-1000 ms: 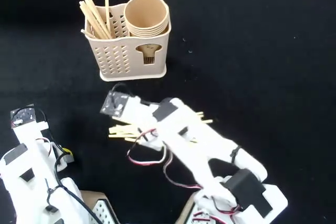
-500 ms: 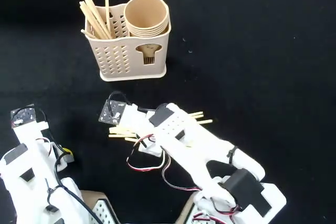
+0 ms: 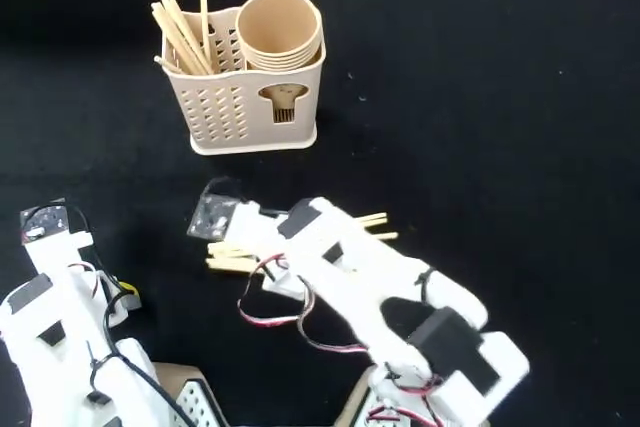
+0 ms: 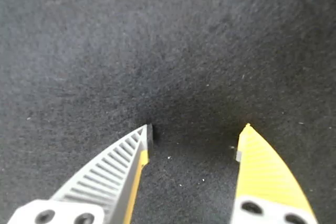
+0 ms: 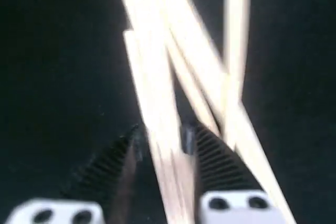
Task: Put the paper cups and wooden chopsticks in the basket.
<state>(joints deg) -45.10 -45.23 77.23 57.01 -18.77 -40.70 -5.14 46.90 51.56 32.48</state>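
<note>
A beige perforated basket (image 3: pixel 245 112) stands at the far side of the black table. It holds stacked paper cups (image 3: pixel 280 27) and several wooden chopsticks (image 3: pixel 180 27) standing upright. More wooden chopsticks (image 3: pixel 230 255) lie in a loose pile on the cloth near the middle, partly under the right arm. In the right wrist view my right gripper (image 5: pixel 163 142) is down on that pile, its two fingers closing around chopsticks between them. My left gripper (image 4: pixel 197 132) is open over bare black cloth, at the near left.
The left arm (image 3: pixel 50 287) sits at the near left corner and the right arm's base (image 3: pixel 450 357) at the near middle. A perforated metal plate (image 3: pixel 195 397) shows at the near edge. Black cloth (image 3: pixel 500 127) covers the table's right half.
The right arm has sunk lower and drawn slightly toward the near side over the chopstick pile. The loose chopsticks have shifted a little. The left arm has not moved.
</note>
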